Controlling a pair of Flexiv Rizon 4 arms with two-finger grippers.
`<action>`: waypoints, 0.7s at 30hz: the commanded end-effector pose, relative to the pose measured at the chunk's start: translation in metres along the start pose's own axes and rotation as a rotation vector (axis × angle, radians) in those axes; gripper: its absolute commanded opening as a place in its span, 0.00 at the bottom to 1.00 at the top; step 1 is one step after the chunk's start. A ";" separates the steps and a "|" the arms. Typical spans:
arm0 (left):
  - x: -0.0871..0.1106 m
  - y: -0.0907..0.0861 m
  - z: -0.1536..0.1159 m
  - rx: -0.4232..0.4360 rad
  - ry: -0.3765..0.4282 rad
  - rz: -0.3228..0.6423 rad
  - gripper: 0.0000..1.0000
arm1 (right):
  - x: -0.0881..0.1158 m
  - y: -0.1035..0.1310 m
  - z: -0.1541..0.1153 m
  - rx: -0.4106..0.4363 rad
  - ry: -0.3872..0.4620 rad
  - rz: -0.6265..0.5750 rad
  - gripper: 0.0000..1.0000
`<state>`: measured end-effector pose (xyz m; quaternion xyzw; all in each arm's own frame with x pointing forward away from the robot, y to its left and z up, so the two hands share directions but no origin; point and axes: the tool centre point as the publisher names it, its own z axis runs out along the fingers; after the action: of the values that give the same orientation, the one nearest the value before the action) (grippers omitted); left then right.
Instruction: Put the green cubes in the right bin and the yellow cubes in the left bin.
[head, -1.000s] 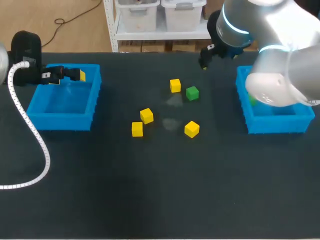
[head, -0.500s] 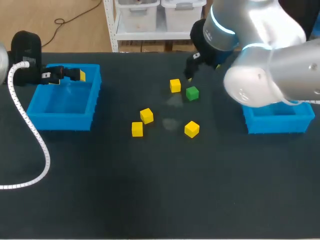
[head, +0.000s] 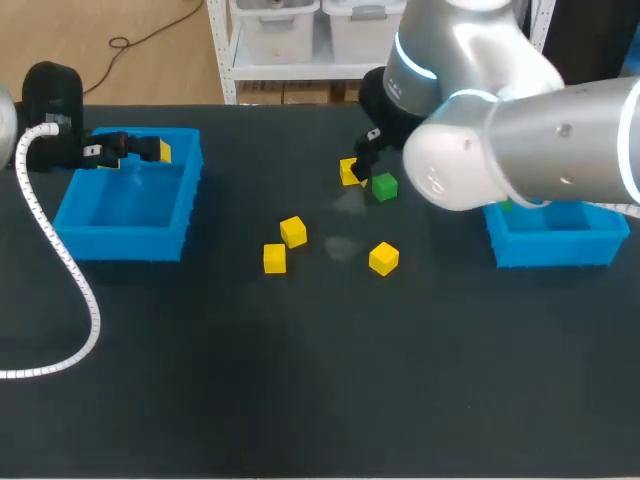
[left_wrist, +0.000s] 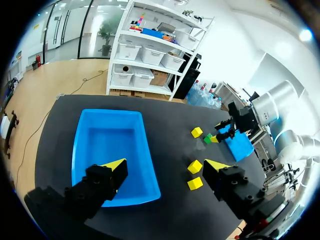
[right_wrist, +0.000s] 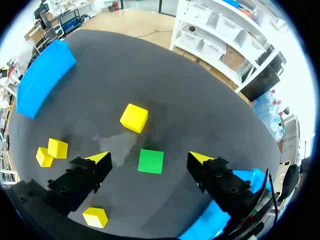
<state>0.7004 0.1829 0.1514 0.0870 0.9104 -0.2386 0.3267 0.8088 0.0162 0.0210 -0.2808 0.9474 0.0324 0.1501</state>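
Note:
A green cube (head: 384, 186) lies on the dark table beside a yellow cube (head: 349, 171). My right gripper (head: 366, 162) hangs open just above them. In the right wrist view the green cube (right_wrist: 151, 161) sits under the gap between the spread fingers, and the yellow cube (right_wrist: 134, 117) is just ahead. Three more yellow cubes (head: 293, 231) (head: 274, 258) (head: 383, 258) lie mid-table. My left gripper (head: 150, 151) is open and empty over the far rim of the left bin (head: 75, 215). The right bin (head: 555, 248) holds a partly hidden green cube (head: 506, 205).
My right arm's bulky silver links (head: 520, 150) cover most of the right bin. A white ribbed cable (head: 60, 260) trails from my left arm across the table's left side. In the left wrist view the left bin (left_wrist: 80, 145) shows an empty floor.
My right arm has swung left from over the right bin, and its gripper is now above the green cube. The left arm and the cubes have not moved.

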 end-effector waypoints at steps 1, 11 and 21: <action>0.001 0.002 0.000 0.009 -0.007 0.002 1.00 | -0.007 -0.001 0.014 0.002 0.037 -0.004 1.00; 0.001 0.002 0.000 0.009 -0.007 0.002 1.00 | -0.002 -0.008 0.029 0.014 0.074 0.009 1.00; 0.001 0.002 0.000 0.009 -0.007 0.002 1.00 | 0.002 -0.015 0.039 0.029 0.099 0.029 1.00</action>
<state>0.7004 0.1829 0.1514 0.0870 0.9104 -0.2386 0.3267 0.8247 0.0090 -0.0151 -0.2666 0.9578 0.0066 0.1070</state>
